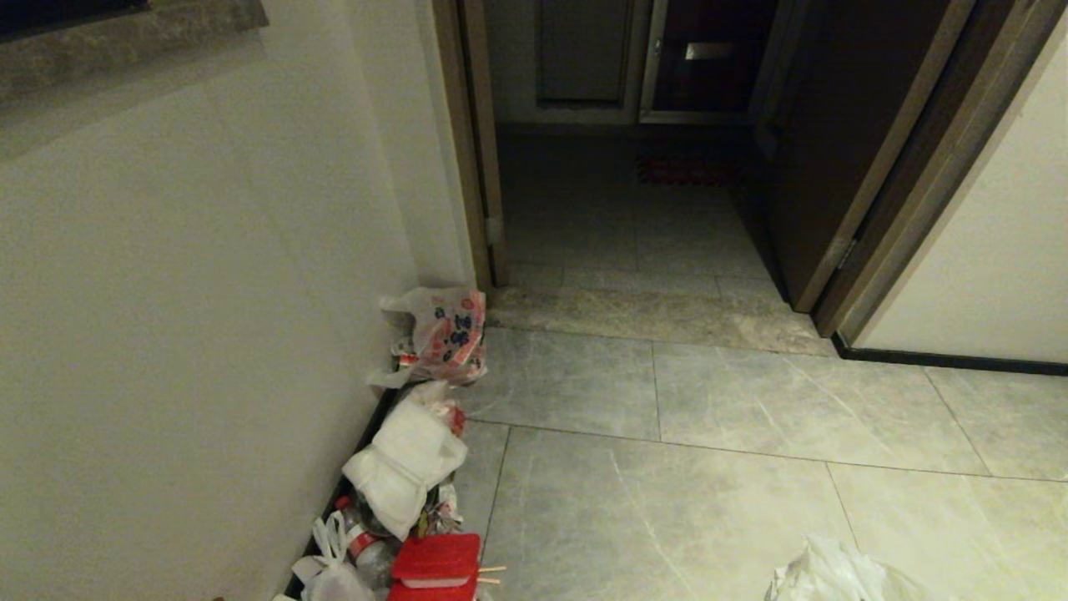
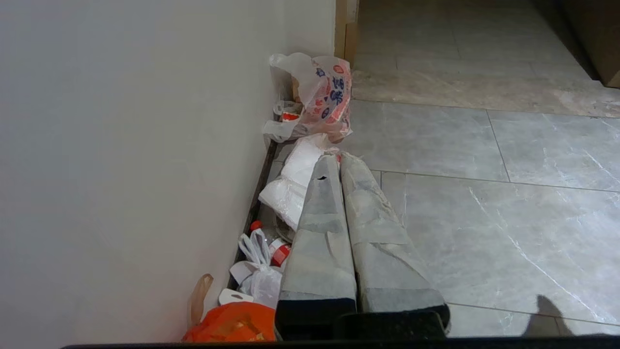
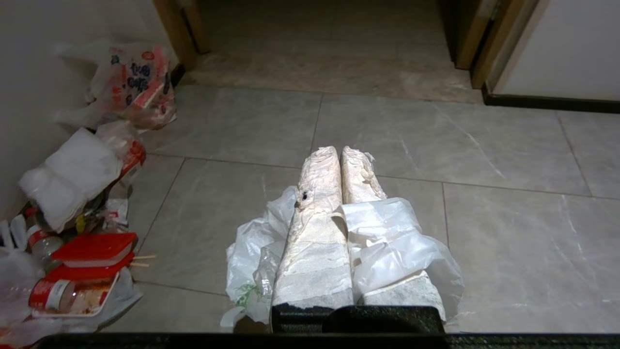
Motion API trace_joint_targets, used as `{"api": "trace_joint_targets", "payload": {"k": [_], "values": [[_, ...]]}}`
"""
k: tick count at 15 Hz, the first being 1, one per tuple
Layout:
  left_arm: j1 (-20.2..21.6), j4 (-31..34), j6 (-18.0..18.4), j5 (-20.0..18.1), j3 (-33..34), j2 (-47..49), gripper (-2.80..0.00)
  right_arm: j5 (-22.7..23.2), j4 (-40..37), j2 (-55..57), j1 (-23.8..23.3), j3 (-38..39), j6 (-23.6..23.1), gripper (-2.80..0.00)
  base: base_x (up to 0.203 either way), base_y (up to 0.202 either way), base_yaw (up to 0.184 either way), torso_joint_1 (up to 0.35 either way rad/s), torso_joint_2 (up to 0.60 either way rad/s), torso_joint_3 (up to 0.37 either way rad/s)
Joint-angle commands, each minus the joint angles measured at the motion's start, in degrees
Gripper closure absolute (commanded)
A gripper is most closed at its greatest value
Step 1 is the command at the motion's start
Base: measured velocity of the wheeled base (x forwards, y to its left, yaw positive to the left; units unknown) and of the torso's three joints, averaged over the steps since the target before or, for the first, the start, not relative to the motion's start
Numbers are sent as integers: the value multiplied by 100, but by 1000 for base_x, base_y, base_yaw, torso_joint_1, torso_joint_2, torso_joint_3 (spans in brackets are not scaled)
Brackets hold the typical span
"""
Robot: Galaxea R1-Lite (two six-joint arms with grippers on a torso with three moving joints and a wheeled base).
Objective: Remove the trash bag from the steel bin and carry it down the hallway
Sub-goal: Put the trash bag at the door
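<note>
My right gripper is shut on the trash bag, a thin crinkled whitish plastic bag. The bag drapes over one finger and hangs down on both sides, above the grey tiled floor of the hallway. In the head view only the bag's top shows, at the bottom right edge. My left gripper is shut with nothing in it and points along the left wall over a heap of rubbish. The steel bin is out of view.
Rubbish lines the left wall: a white bag with red and blue print, a white wrapped bundle, bottles, a red box and an orange bag. Ahead is a doorway with a stone threshold and an open dark door.
</note>
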State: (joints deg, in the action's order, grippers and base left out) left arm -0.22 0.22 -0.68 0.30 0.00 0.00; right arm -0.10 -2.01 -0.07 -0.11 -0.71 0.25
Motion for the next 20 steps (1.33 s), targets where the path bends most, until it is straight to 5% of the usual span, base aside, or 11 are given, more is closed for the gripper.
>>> {"api": "trace_joint_targets", "payload": {"k": [1,20], "values": [[4,4,-2,5,9,0,0,1,-1,-1,2,0,2,0,-4,-10,61,2,7,2],[4,4,-2,5,9,0,0,1,-1,-1,2,0,2,0,0,-10,170,2,3,3]]}}
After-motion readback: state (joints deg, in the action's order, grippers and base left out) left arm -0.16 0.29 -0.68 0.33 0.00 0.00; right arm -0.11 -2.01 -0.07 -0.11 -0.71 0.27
